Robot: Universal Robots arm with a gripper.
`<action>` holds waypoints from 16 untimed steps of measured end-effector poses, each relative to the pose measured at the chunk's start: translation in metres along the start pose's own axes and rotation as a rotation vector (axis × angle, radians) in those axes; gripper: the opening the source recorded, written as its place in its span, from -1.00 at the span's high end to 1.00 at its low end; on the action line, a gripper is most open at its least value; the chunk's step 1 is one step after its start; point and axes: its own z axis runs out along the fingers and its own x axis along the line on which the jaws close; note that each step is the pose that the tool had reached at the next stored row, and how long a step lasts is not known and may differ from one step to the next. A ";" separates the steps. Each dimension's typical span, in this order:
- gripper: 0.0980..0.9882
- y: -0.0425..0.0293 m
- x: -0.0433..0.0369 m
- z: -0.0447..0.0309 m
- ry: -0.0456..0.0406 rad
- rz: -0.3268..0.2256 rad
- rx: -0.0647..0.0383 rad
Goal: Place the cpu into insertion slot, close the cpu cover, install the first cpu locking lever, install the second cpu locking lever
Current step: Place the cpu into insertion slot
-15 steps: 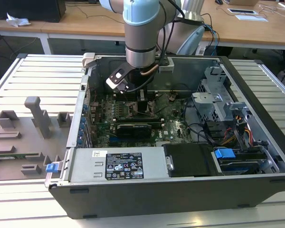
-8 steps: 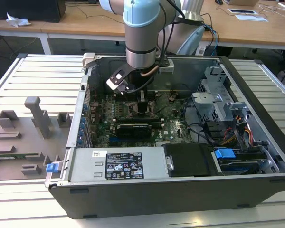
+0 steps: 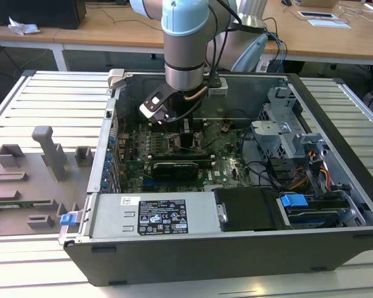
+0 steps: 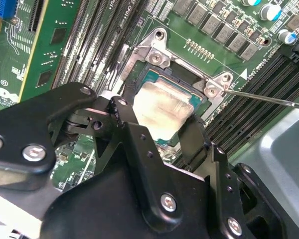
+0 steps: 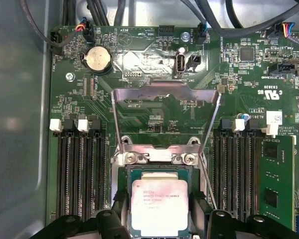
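Jaws open around the cpu [image 5: 159, 209], with one black fingertip [image 4: 120, 108] beside each of two opposite edges in the second wrist view. The chip lies square inside the insertion slot [image 4: 162, 75], and a thin strip of socket shows along its free edges; I cannot tell whether it is fully seated. The cpu cover [image 5: 164, 94] is swung right back from the slot's hinged edge and lies over the green board. A thin locking lever [image 4: 269, 99] runs out from a slot corner, across the memory slots [image 5: 79, 174]. These slots flank the insertion slot closely on two sides, just beside the fingertips. In the exterior view the arm [image 3: 185, 37] reaches down into the open computer case [image 3: 236, 248] on the slatted desk [image 3: 50, 93], with the case walls well apart from the slot.
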 end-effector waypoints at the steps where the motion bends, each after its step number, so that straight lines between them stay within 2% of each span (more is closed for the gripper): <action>1: -0.17 0.0000 -0.0001 -0.0008 -0.0002 0.000 0.000; 6: -0.17 0.0005 0.0000 -0.0081 0.0009 0.000 0.000; 7: -0.17 0.0010 0.0014 -0.0150 0.0008 0.000 0.000; 8: 0.15 0.0014 0.0022 -0.0204 0.0011 0.000 0.000; 9: 0.69 0.0013 0.0021 -0.0219 0.0008 0.000 0.000; 10: 0.83 0.0014 0.0021 -0.0229 0.0007 0.000 0.000; 12: 0.83 0.0017 0.0021 -0.0266 0.0001 0.000 0.000; 13: 0.98 0.0018 0.0021 -0.0286 -0.0001 0.000 0.000; 16: 0.98 0.0022 0.0020 -0.0355 -0.0004 0.000 0.000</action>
